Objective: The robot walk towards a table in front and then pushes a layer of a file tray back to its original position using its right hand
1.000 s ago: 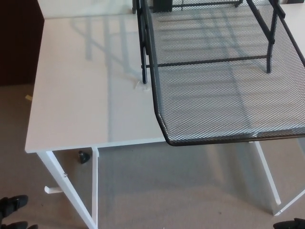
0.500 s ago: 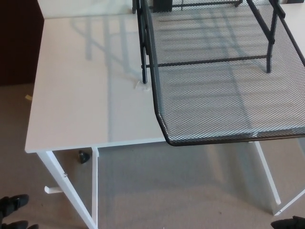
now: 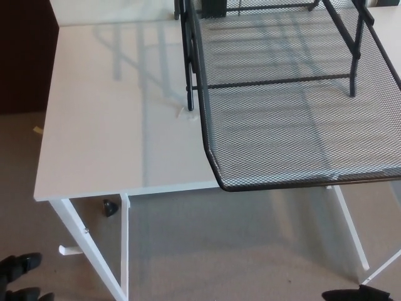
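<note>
Overhanging table (image 3: 113, 125), mesh tray layer (image 3: 294, 125) sits empty.

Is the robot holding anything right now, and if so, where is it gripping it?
Nothing is held. Both hands, the left hand and right hand, sit low at the picture's bottom edge, well clear of the pulled-out mesh tray layer on the white table.

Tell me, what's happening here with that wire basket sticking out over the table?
A humanoid robot stands before a white table. A black mesh file tray layer is pulled out past the table's front edge. Nothing touches it yet: the left hand and right hand sit low at the picture's bottom corners.
</note>
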